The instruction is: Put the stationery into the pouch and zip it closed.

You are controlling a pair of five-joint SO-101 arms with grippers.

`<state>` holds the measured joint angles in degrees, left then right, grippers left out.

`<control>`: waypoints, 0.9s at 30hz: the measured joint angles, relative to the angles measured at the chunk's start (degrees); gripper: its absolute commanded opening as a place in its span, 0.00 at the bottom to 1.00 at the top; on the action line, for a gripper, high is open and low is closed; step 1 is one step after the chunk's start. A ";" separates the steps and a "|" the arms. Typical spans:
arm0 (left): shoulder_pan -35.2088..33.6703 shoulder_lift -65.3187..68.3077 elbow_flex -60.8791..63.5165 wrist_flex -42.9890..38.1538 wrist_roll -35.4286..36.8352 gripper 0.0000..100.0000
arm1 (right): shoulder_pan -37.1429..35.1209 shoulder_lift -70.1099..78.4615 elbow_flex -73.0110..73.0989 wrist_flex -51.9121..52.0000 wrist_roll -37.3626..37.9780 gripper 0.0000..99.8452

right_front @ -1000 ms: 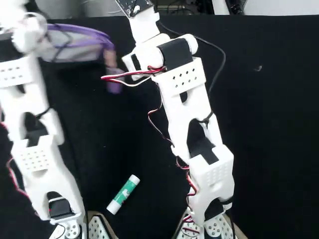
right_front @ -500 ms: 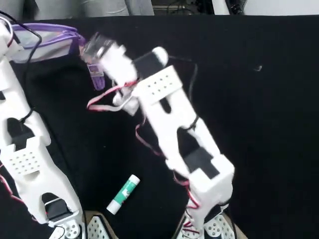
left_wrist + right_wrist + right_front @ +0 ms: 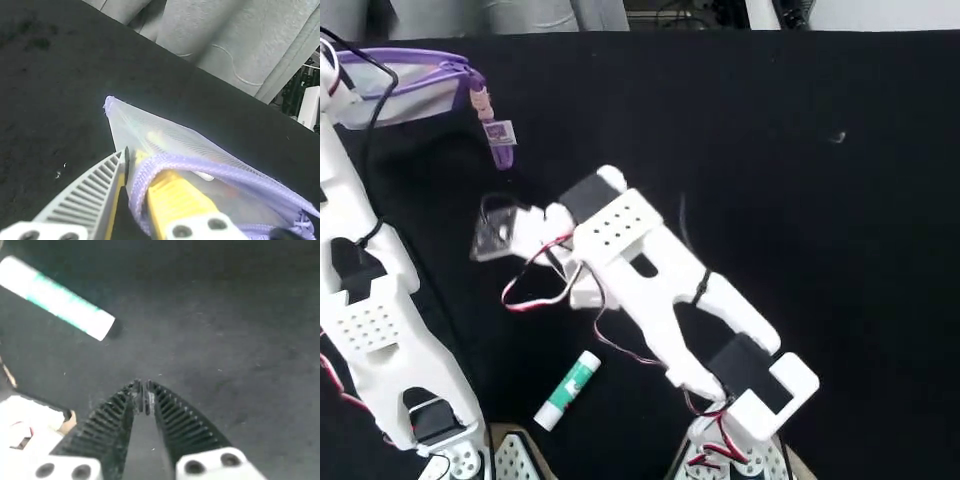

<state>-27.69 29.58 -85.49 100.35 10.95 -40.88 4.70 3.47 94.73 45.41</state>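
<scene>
Glue stick [image 3: 568, 390] lies on the desk [image 3: 840, 260] by the arm bases; my left tool [image 3: 134, 167] grips the pouch [image 3: 200, 150] rim at far left. My right tool [image 3: 142, 388], closed and empty, should open wide and straddle the stick squarely.

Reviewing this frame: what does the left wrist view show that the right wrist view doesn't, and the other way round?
Left wrist view, not the right: the purple mesh pouch, its edge pinched in the left gripper, with items dimly visible through the mesh, and grey fabric beyond the black table. Right wrist view, not the left: the green-and-white glue stick lying flat, apart from the right gripper, whose jaws are closed on nothing. Shared: the black table under each gripper.
</scene>
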 measured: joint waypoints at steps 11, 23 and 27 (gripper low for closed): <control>-0.53 0.00 0.00 0.00 0.00 0.03 | -10.73 0.00 13.98 -1.85 13.10 0.24; -4.57 0.00 0.00 0.00 0.00 0.03 | -16.00 -0.18 21.63 -15.03 14.59 0.24; -4.84 0.00 0.00 0.00 0.00 0.03 | -17.14 -0.88 24.26 -18.46 14.59 0.24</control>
<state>-32.53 29.58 -85.49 100.35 10.95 -58.02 3.82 27.74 76.26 60.00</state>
